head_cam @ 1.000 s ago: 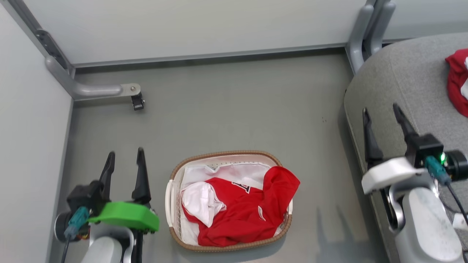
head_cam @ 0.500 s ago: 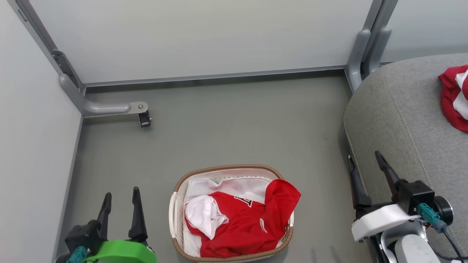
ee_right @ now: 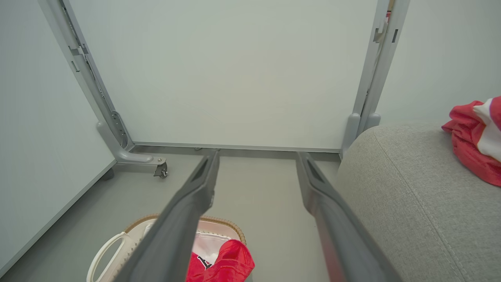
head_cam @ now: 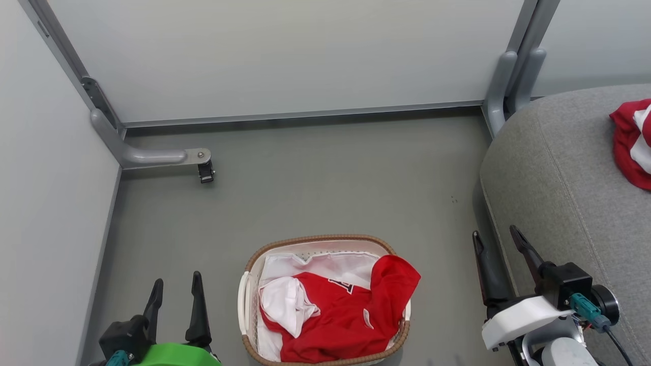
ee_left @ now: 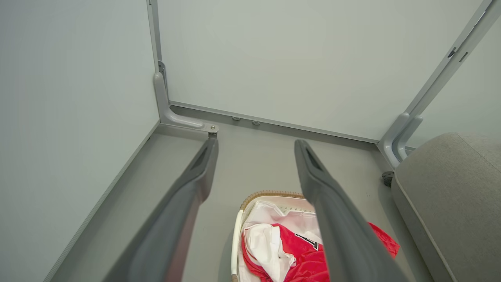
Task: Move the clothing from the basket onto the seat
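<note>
Two clothing pieces (head_cam: 346, 320) (head_cam: 628, 147); one basket (head_cam: 318, 237); one seat (head_cam: 559, 168); left hand (head_cam: 177, 285) plus right hand (head_cam: 495, 235), two.

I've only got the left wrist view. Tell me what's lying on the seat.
Observer: A red garment with white panels lies on the seat, toward its far right.
Operator: Report the right gripper.
Observer: The right gripper is open and empty, by the seat's edge.
Operator: Describe the basket's near end.
Observer: Red clothing reaches the basket's near rim.
</note>
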You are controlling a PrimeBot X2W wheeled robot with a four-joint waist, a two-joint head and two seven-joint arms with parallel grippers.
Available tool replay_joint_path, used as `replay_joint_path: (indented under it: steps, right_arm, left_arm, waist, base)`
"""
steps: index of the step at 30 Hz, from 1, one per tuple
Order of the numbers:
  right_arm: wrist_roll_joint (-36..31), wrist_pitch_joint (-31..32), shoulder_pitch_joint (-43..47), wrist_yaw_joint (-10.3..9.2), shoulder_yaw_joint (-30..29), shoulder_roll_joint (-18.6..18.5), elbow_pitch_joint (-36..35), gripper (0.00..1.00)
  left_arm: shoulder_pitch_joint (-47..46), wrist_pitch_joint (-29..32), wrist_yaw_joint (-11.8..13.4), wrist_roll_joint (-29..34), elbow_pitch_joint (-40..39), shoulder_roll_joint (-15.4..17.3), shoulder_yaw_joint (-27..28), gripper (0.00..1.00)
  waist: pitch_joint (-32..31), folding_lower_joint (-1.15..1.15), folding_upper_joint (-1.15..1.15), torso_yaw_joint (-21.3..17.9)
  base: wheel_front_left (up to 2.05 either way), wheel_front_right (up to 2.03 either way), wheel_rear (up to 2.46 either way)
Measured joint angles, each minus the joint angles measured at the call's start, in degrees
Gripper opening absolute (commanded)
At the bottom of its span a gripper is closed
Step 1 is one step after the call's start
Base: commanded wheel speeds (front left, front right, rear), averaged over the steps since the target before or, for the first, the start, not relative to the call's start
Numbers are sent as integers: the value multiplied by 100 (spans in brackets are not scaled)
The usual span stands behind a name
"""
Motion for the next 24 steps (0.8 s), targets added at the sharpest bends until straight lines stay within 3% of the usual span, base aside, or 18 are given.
replay_joint_path:
  steps: [24]
  right_arm:
    - [-3,0,-31,0,-62,0,-46,100]
  left_arm:
    - [-201,0,-116,147,114,-60,11,100]
  waist:
    - [123,0,0,-10]
  base:
    - [0,0,0]
